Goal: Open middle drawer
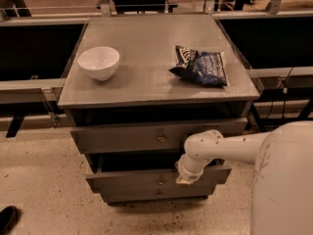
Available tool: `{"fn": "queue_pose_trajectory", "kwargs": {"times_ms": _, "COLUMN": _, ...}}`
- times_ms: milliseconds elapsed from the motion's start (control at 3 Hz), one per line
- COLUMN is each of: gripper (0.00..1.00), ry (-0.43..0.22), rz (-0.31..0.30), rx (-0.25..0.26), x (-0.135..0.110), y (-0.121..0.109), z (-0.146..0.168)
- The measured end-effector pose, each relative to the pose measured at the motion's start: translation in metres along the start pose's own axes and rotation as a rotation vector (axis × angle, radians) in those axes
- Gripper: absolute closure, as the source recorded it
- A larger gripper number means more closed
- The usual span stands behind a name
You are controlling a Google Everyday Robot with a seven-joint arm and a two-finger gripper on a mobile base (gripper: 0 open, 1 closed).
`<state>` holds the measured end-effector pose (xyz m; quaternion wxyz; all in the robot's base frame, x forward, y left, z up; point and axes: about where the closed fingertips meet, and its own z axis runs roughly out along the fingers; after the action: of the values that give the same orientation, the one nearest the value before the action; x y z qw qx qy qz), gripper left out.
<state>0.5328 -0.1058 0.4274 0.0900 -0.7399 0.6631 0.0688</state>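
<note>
At middle drawer front, tool seemingly behind arm; bowl above
</note>
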Motion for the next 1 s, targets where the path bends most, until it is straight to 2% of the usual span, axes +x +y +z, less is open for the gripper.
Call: {"fn": "queue_pose_trajectory", "kwargs": {"times_ms": 1000, "gripper": 0.19, "ry": 0.007, "rz": -0.011, "rx": -0.008, "x": -0.0005, "y": -0.0006, "z": 0.0008}}
